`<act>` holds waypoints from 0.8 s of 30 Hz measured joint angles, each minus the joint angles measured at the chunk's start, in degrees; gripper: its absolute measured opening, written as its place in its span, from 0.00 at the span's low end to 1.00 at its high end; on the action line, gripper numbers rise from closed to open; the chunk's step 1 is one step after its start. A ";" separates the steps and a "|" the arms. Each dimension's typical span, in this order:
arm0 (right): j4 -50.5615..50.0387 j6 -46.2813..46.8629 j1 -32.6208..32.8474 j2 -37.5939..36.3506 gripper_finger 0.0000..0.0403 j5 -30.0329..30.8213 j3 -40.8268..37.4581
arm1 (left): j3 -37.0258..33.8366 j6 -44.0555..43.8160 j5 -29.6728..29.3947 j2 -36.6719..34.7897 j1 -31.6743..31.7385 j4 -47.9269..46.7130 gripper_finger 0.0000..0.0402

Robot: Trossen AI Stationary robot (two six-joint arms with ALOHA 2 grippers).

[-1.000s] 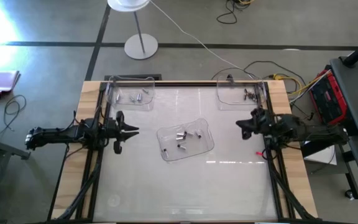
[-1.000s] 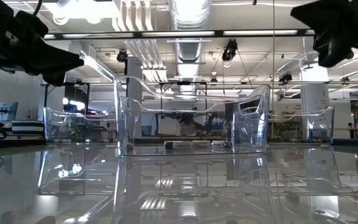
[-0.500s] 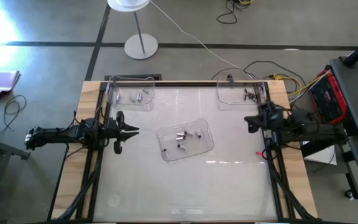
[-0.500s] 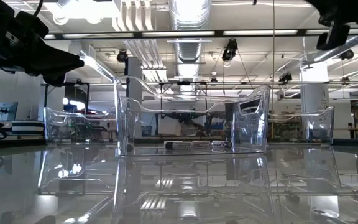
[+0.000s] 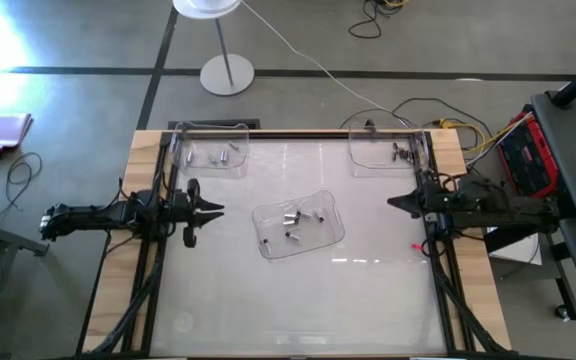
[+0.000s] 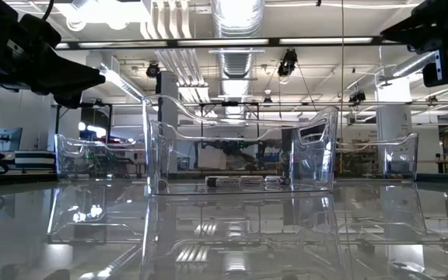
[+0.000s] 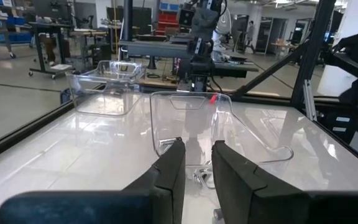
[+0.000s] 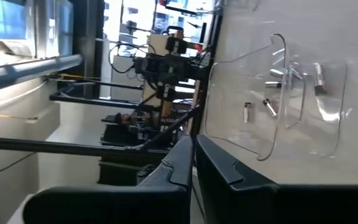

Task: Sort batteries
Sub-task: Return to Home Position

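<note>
Batteries (image 5: 290, 215): several loose in centre tray (image 5: 265, 247); others in far left tray (image 5: 190, 150) and far right tray (image 5: 368, 160). Right hand (image 5: 392, 204): at worktop's (image 5: 298, 300) right edge, fingers together, empty. Left hand (image 5: 218, 210): left edge, fingers slightly apart, empty. Homing advice: withdraw level, clear of far right tray.

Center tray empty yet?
No, the high view shows several batteries lying inside the centre tray.
</note>
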 joint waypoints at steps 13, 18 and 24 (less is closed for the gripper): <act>-0.21 0.00 0.02 0.47 0.03 0.01 -0.42 | 0.00 0.00 0.01 0.05 0.00 -0.01 0.15; -0.16 0.00 0.02 -1.75 0.03 0.03 -2.55 | 0.00 0.00 0.04 0.12 0.00 -0.01 0.15; -0.31 0.00 0.02 -5.15 0.03 0.03 -8.43 | 0.00 0.00 0.04 0.16 0.00 -0.01 0.15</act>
